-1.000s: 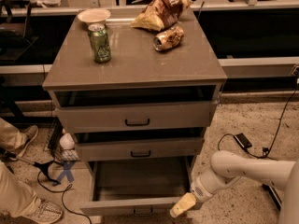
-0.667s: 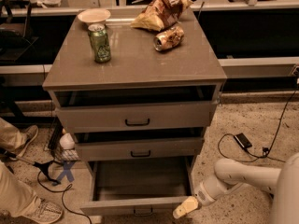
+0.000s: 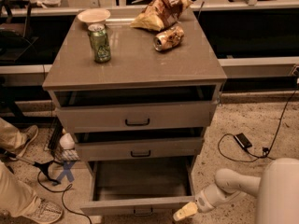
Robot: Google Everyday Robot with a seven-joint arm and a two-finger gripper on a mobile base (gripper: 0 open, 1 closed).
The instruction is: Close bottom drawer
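Note:
The bottom drawer (image 3: 140,203) is the lowest of three grey-beige drawers and stands pulled far out, its inside bare. Its narrow front panel with a small dark handle (image 3: 142,212) sits at the lower frame edge. My gripper (image 3: 183,212), with pale yellowish tips, is at the right end of that front panel, just beside or touching its corner. The white arm (image 3: 229,188) reaches in from the lower right.
The top drawer (image 3: 136,116) and middle drawer (image 3: 140,148) stand slightly open. On the cabinet top are a green can (image 3: 100,43), a bowl (image 3: 93,16), a chip bag (image 3: 161,11) and a lying can (image 3: 168,38). A person's legs and shoes (image 3: 28,204) are at left. Cables and a black device (image 3: 243,140) lie on the floor at right.
My arm and gripper have dropped lower and drawn a little toward the drawer front's right corner. The drawer looks equally far out.

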